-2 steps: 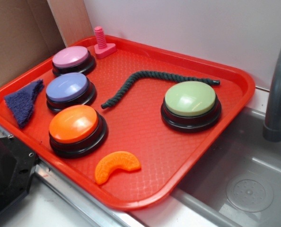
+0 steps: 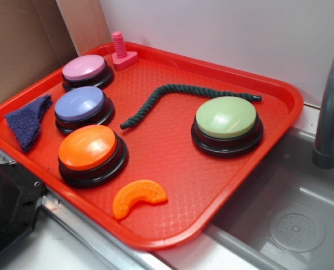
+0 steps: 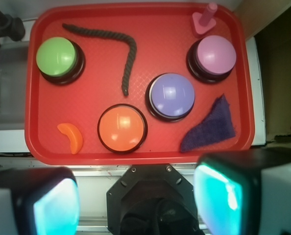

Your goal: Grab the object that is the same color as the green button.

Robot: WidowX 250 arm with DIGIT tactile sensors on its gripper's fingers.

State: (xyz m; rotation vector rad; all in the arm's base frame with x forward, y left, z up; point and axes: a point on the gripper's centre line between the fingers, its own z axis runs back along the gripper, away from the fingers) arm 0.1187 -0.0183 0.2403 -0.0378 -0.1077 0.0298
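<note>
Red tray point(image 2: 156, 236) is seen on a counter beside a grey sink point(image 2: 290, 225), against a white wall. From left to right in the exterior view are noted: blue cloth point(image 2: 27, 122) at the tray's left edge; three buttons in a row, pink point(image 2: 85, 68), blue point(image 2: 80, 104), orange point(image 2: 90, 148); a pink bolt point(image 2: 122, 52) at the far rim; an orange slice point(image 2: 138, 197) near the front rim. Rope point(image 2: 172, 95), dark green, is laid in a curve across the tray's middle, one end near the blue button, the other behind the green button point(image 2: 226, 119), apparently close to its base; contact cannot be judged. Gripper point(image 3: 135, 196) is seen only in the wrist view, above and short of the tray, fingers point(image 3: 47, 203) spread apart, nothing between them.
</note>
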